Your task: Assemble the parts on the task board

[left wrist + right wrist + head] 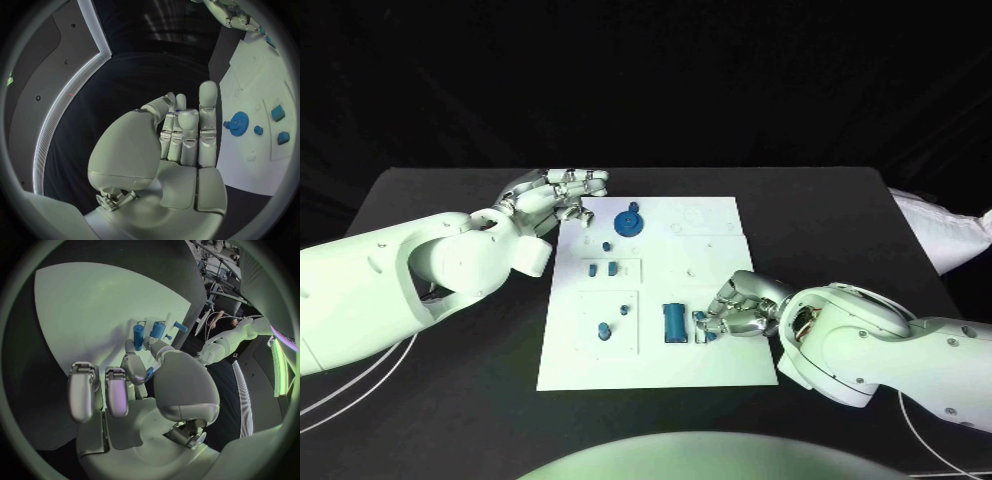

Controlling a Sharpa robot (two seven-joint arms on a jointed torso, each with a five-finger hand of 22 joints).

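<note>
On task board (718, 350), right robot hand (740, 310) pinches small blue part (708, 336).

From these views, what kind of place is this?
Probably a robotics lab test bench: a black table under dark drapes, a flat white task board holding small blue parts such as a blue gear, and equipment frames behind in the right wrist view.

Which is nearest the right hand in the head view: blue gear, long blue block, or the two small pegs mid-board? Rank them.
From the right hand:
1. Long blue block, just beside its fingers.
2. Two small pegs, mid-board, left side.
3. Blue gear, far end, by the left hand.
</note>
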